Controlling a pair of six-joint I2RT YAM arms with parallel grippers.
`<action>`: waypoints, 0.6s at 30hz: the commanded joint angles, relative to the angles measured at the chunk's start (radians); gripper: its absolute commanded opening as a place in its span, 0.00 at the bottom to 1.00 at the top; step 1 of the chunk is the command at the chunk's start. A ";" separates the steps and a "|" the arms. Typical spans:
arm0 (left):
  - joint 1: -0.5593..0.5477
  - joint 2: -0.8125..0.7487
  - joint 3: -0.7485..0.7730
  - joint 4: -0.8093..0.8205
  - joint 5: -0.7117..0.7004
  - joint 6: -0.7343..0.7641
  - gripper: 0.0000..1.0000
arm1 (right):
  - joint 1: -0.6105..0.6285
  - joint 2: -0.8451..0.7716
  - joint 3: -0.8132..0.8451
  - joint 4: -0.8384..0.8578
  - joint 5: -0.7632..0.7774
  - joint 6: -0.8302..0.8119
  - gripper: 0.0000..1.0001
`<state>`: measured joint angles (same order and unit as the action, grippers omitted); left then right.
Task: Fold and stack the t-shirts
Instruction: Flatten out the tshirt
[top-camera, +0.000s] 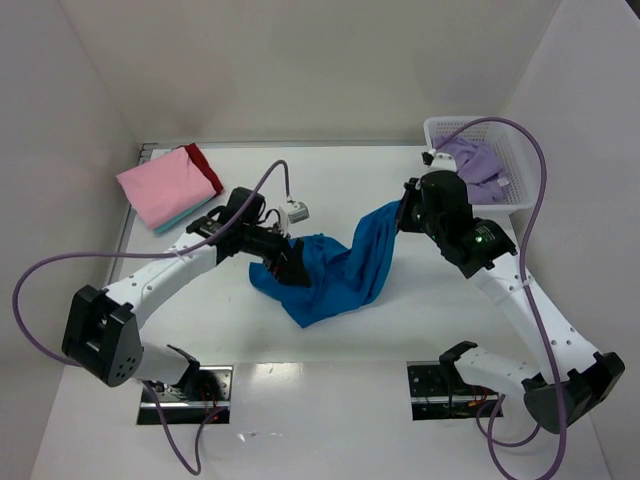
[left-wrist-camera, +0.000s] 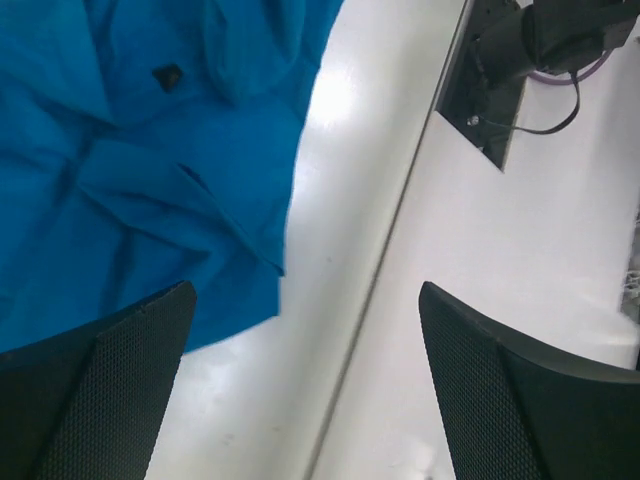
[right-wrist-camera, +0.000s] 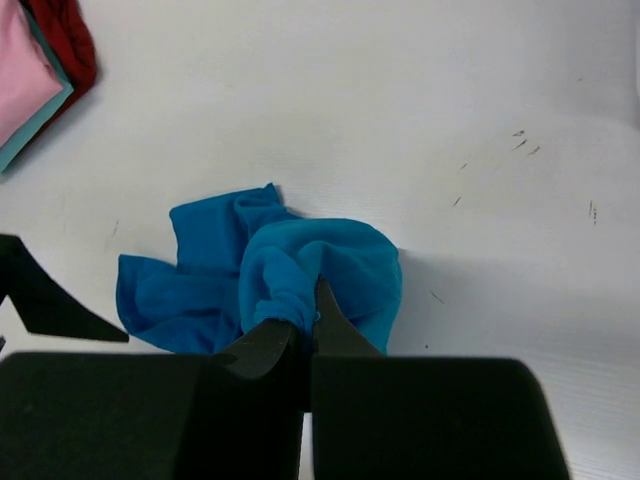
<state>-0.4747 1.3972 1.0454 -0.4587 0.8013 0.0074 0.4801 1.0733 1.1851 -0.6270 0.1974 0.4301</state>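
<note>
Blue cloth lies crumpled across the middle of the counter: the blue t-shirt stretches from a heap on the left up to a raised end on the right. The right pincer is clamped tight on that raised end, with a thin pinch of fabric between its jaws. The left pincer stands wide apart and holds nothing, well above the heap's middle. A folded pink shirt rests on a red shirt at the far left corner. A lavender shirt sits in the basket at the far right corner.

The main risk is the right-hand grip. It looks like a pinch of gathered folds, not a clean hem or shoulder, so pulling could lift several layers at once and leave the shirt twisted instead of flat. The left pincer faces a rumpled mass where the edge is hard to pick out, and closing there may catch an inner fold. Dragging the cloth leftward could also bring it near the finished stack and disturb it.
</note>
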 joint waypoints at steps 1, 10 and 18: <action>-0.036 -0.020 -0.044 -0.011 -0.071 -0.179 1.00 | -0.018 0.004 0.001 0.084 0.053 0.016 0.00; -0.303 0.058 -0.054 -0.020 -0.359 -0.400 0.98 | -0.055 0.014 0.001 0.127 0.042 0.016 0.00; -0.351 0.097 -0.140 0.112 -0.585 -0.656 0.94 | -0.074 0.024 -0.008 0.136 0.019 0.007 0.00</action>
<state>-0.8322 1.4921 0.9562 -0.4232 0.3378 -0.4831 0.4206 1.0966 1.1847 -0.5678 0.2142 0.4335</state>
